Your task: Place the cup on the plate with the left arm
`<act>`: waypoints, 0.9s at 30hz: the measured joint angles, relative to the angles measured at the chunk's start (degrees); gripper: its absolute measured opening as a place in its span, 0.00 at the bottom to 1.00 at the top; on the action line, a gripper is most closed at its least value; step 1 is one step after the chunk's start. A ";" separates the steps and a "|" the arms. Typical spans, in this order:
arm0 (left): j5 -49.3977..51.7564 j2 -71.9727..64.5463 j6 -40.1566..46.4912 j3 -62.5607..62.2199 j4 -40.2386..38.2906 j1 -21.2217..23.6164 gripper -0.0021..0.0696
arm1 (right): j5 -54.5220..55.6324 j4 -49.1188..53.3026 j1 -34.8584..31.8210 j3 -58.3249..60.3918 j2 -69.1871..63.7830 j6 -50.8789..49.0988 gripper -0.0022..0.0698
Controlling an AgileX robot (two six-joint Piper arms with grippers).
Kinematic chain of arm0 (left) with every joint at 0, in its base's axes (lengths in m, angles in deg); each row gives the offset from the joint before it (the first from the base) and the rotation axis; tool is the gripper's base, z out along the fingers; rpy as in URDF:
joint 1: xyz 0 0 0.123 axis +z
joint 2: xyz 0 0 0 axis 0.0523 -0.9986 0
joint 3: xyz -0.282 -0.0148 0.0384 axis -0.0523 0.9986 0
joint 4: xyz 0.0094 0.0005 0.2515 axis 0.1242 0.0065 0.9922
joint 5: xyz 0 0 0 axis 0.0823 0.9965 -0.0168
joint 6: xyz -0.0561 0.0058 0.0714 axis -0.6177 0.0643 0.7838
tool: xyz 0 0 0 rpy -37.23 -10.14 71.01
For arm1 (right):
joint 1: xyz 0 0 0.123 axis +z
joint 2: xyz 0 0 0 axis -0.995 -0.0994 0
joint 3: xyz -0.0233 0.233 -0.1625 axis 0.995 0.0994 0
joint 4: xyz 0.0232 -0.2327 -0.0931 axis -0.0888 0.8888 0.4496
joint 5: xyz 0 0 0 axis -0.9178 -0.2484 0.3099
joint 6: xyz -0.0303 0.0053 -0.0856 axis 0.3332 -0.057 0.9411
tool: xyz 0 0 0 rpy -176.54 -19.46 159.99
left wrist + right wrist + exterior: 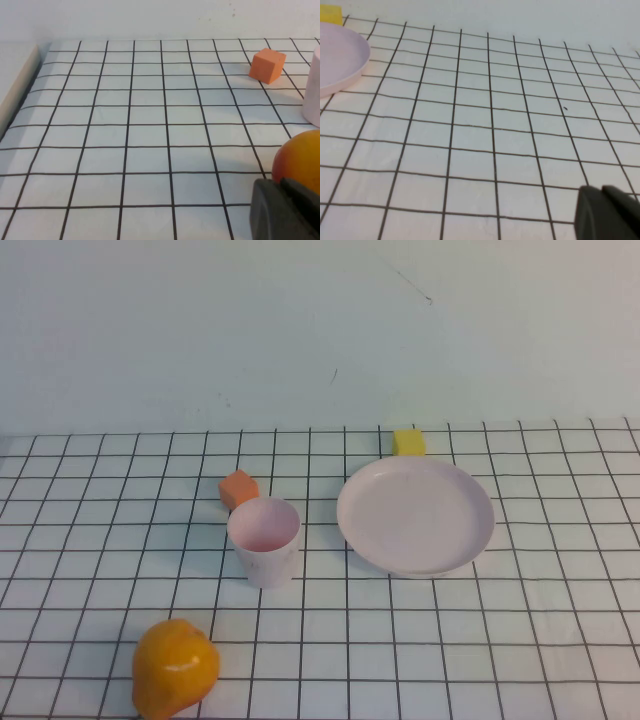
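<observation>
the left claw (287, 210) is showing only as a dark tip in its wrist view, hanging well above the counter (150, 135) just beside the orange fruit (300, 160); whether it is wide or narrow i cannot tell. the right claw (610, 212) is likewise peeking in over bare grid, its state unclear. the cup (264, 540) is standing upright on the counter, near the plate (415, 515) but apart from it. an orange cube (238, 489) is sitting just behind the cup, a yellow cube (409, 442) behind the plate.
</observation>
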 joint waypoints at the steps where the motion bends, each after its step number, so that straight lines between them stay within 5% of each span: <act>1: 0.00 0.00 0.00 0.00 0.00 0.00 0.03 | 0.00 0.00 0.00 0.00 0.00 0.00 0.03; 18: -2.42 0.00 0.00 0.22 0.08 0.00 0.03 | 0.00 0.00 0.00 0.00 0.00 0.00 0.03; 27: -20.18 0.00 0.00 0.44 0.08 0.00 0.03 | 0.00 0.00 0.00 0.00 0.00 0.00 0.03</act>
